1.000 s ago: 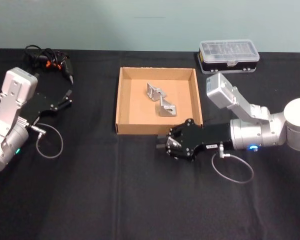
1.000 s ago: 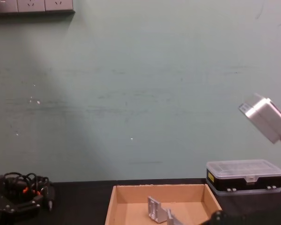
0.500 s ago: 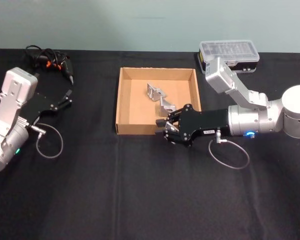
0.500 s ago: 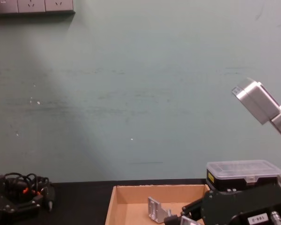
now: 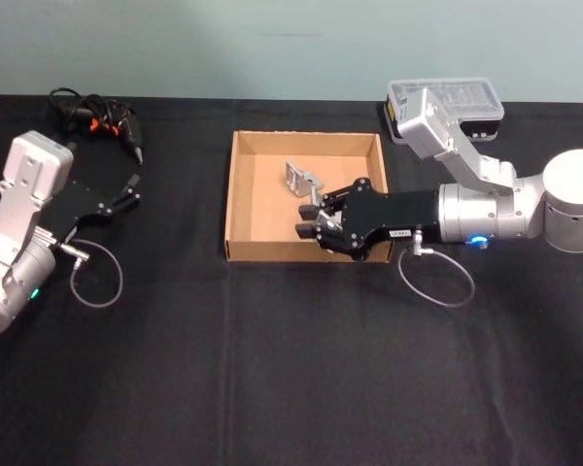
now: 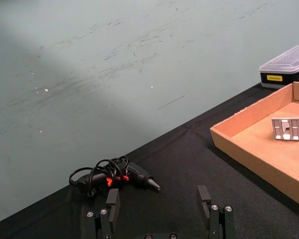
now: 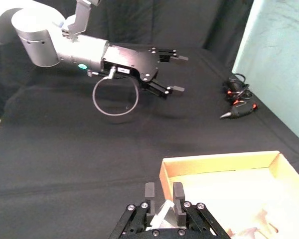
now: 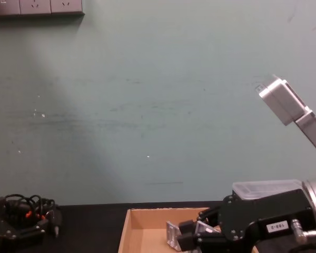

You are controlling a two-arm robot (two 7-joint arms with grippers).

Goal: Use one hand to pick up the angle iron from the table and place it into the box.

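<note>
Silvery angle iron [image 7: 162, 215] in right claw [image 5: 307, 217]

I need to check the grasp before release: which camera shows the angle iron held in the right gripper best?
The right wrist view: the held angle iron sits clamped between the right gripper fingers, seen up close. The chest view shows it from the side, over the box. In the head view the fingers largely cover it.
</note>
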